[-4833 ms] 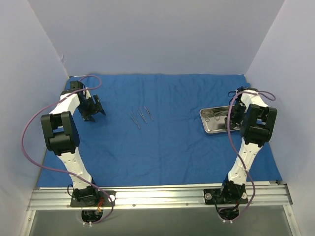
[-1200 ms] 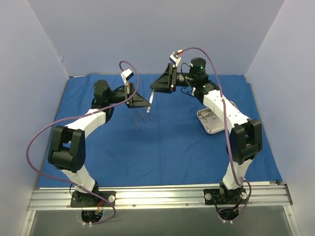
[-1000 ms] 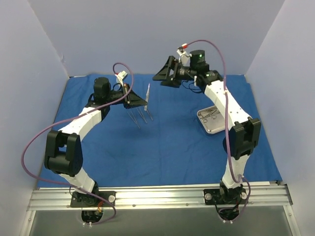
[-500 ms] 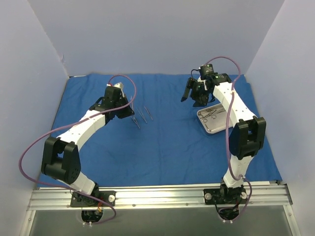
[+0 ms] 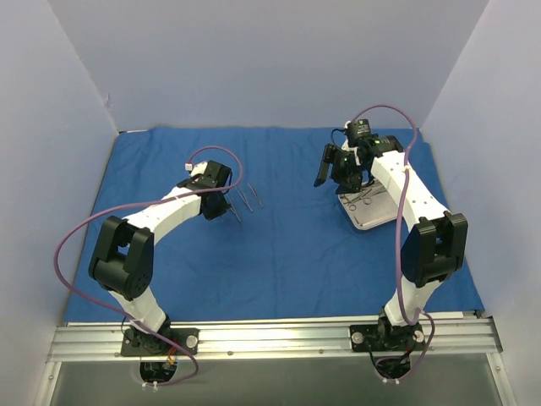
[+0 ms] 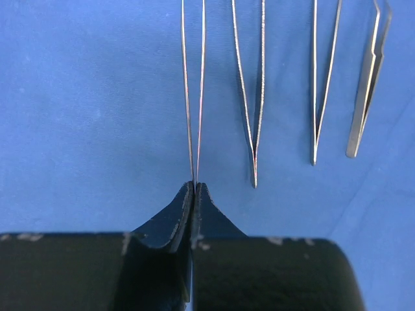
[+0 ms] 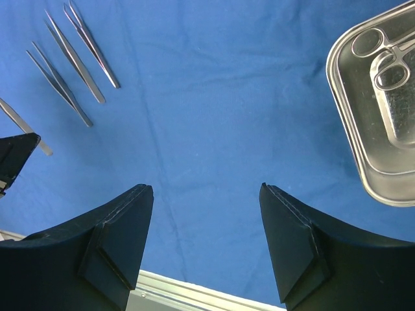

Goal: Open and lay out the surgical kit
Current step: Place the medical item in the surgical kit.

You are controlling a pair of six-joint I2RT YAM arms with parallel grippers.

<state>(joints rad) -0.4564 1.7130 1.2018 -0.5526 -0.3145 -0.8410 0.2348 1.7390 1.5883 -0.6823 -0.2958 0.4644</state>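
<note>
The royal-blue cloth (image 5: 279, 245) lies spread flat over the table. My left gripper (image 6: 194, 185) is shut on the joined end of a thin pair of steel tweezers (image 6: 193, 91), held low over the cloth (image 6: 84, 97) and parallel to three more tweezers (image 6: 254, 97) lying to its right. From above, the left gripper (image 5: 221, 205) is just left of that row (image 5: 251, 198). My right gripper (image 7: 206, 188) hangs open and empty above bare cloth, left of the steel tray (image 7: 369, 149). Scissor-handled instruments (image 7: 382, 55) lie in the tray (image 5: 372, 226).
Grey walls close in the cloth at the back and on both sides. A metal rail (image 5: 270, 338) carrying both arm bases runs along the near edge. A purple cable (image 5: 76, 237) loops off the left arm.
The two grippers met in the air, where the tweezers passed to the left one. The left arm then came down with them beside the row. The right arm drew back toward the tray, open.
</note>
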